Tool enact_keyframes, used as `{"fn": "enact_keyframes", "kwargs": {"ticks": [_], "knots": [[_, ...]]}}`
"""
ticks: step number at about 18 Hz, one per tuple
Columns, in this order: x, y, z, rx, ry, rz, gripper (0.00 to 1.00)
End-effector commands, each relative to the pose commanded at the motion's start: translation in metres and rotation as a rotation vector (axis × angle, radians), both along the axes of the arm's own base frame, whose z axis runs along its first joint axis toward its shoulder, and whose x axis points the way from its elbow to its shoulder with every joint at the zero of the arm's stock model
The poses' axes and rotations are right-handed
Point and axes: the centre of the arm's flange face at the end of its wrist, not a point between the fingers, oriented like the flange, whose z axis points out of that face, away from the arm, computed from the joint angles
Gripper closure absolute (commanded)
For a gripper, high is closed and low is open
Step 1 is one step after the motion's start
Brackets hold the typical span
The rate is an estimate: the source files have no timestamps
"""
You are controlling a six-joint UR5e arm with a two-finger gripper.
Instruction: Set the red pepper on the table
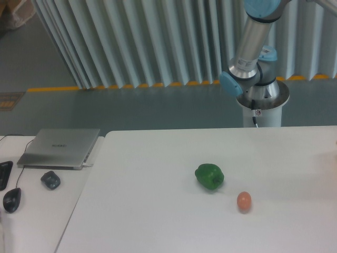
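I see only my arm's base and lower links (253, 63), gripper and red pepper both out of frame, so presumably I'm mid-carry and next must lower toward the table (158, 211), clear of the green pepper (209, 176).

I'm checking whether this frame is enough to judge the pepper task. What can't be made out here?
- Red pepper: not visible anywhere in the camera view; only the green pepper and a small orange egg-shaped object lie on the table.
- Gripper and its jaws: out of view; the arm leaves the top edge.
- Table's right side: cut off by the frame edge.
- Items left of the laptop: cut off by the left edge.
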Motion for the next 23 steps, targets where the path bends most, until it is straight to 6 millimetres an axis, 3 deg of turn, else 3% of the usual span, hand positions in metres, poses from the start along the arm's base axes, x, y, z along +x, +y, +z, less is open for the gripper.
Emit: {"fn": "enact_keyframes", "kwargs": {"ticks": [3,11,14,18,22,23], "knots": [[0.009,-0.002,-0.018,-0.005,-0.034,-0.006,0.0],[0.006,-0.007,-0.026,-0.006,-0.041,-0.007,0.02],[0.005,-0.005,-0.024,-0.009,-0.038,-0.007,0.28],[0.0,-0.006,-0.016,-0.008,-0.022,-0.006,0.4],[-0.001,-0.005,-0.002,-0.006,-0.012,-0.007,0.41],[0.0,-0.005,-0.003,-0.01,-0.022,-0.008,0.46]]}}
